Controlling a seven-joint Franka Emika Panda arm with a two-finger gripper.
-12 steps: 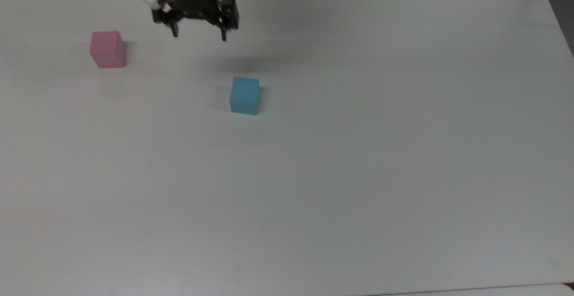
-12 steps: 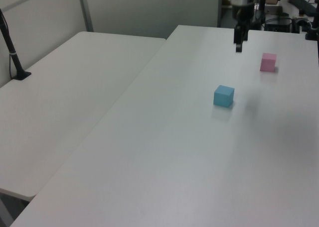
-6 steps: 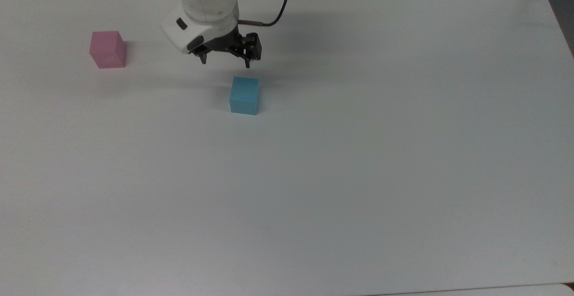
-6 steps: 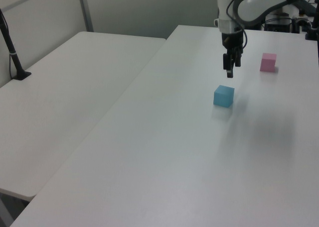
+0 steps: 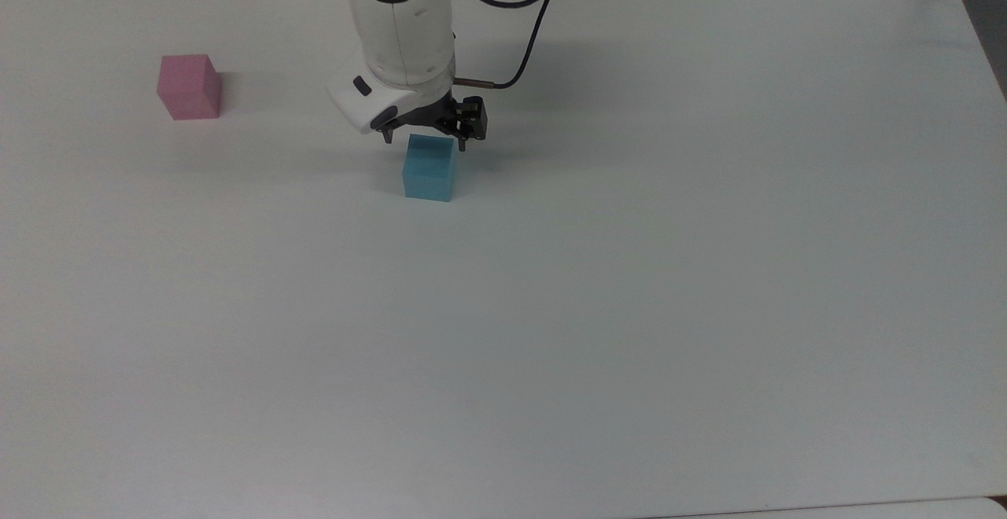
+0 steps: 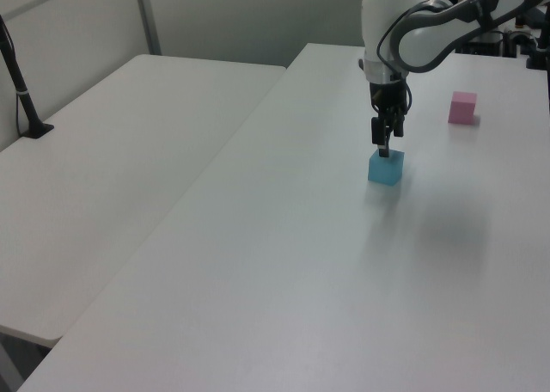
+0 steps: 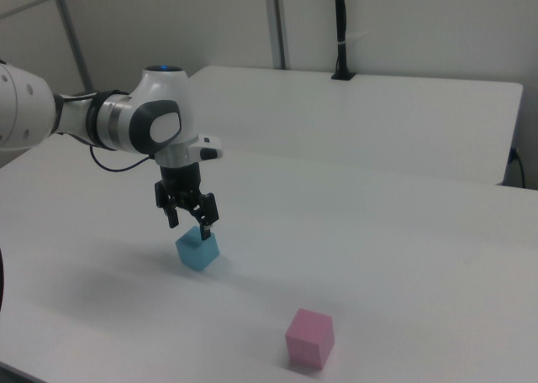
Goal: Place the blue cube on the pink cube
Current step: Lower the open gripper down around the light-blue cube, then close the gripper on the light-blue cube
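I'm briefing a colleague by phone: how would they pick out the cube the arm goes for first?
On the bare white table, find the white robot arm's black two-finger gripper, open. Just beneath its fingertips sits a small sky-blue matte cube. The only other block, a pale pink cube, stands alone, away from the gripper.

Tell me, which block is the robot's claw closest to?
The blue cube. The gripper hangs open right above it, while the pink cube sits far away toward the top view's left, alone on the table.
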